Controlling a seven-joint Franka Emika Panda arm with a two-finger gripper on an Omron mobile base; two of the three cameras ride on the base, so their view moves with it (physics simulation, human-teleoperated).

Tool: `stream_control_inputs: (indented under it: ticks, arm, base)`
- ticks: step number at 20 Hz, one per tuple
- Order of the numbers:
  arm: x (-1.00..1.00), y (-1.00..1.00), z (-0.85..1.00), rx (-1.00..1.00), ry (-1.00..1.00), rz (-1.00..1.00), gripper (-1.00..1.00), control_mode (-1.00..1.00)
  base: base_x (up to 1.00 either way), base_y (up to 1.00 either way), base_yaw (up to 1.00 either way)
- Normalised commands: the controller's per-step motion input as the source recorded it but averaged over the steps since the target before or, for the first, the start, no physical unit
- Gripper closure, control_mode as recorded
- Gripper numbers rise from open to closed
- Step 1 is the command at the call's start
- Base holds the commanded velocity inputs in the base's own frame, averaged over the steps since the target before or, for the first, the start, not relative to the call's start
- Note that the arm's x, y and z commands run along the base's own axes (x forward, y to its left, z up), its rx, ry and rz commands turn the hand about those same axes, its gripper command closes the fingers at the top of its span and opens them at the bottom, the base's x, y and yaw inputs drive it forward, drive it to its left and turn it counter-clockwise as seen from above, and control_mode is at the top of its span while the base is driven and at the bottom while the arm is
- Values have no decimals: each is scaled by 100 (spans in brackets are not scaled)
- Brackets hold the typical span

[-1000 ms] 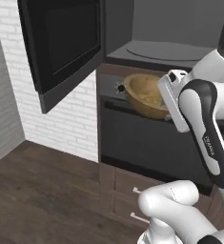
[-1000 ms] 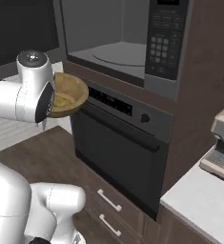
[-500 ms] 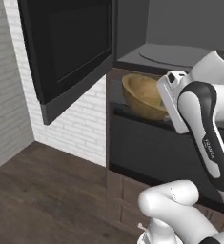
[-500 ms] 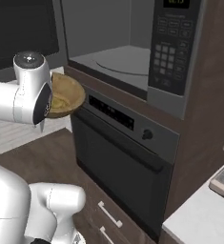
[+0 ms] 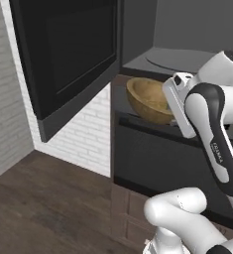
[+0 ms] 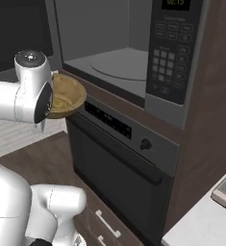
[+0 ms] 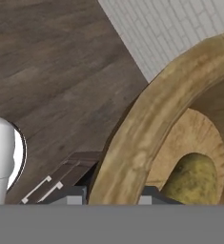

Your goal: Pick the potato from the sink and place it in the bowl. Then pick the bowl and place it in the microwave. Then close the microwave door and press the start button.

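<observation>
- Holding the bowl (image 5: 147,101) by its rim, the fingers (image 7: 114,193) stand part-closed, one tip on either side of the wooden wall, as the hand view shows.
- Bowl — wide, round, tan-brown wood; carried in the air just in front of the microwave (image 6: 129,62), its rim near the lower front edge of the opening. In the left base view it tilts, mouth turned toward the camera and to the left; in the right base view (image 6: 66,96) it is partly hidden behind the arm's white wrist.
- Potato (image 7: 194,178) — small yellowish-brown lump lying at the bottom of the bowl, against the inner wall. Only part of it shows, so its long axis cannot be told.
- Microwave — cavity open, grey inside, round turntable (image 6: 121,67) bare. Free room lies above the turntable and between the bowl and the cavity floor's front edge.
- Microwave door (image 5: 68,59) — large dark panel with black glass, swung wide to the left of the opening; its lower corner hangs out over the floor, well apart from the bowl.
- Keypad panel (image 6: 172,53) — right of the cavity, with a display at the top.
- Oven (image 6: 119,158) — directly below the microwave, with a knob and a long handle; the bowl hangs just above its top edge.
- Floor (image 5: 43,203) — dark wood planks, open to the left under the door; white brick wall (image 5: 88,129) behind.
</observation>
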Motion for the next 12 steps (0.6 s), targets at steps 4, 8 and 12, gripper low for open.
stream_control_inputs:
  ticks: [4,8,12]
  arm:
    - [0,0,0,0,0,0,100,100]
    - [0,0,0,0,0,0,100,100]
    - [0,0,0,0,0,0,100,100]
  base:
    - [-13,0,-20]
    - [-3,2,-23]
    - [0,11,2]
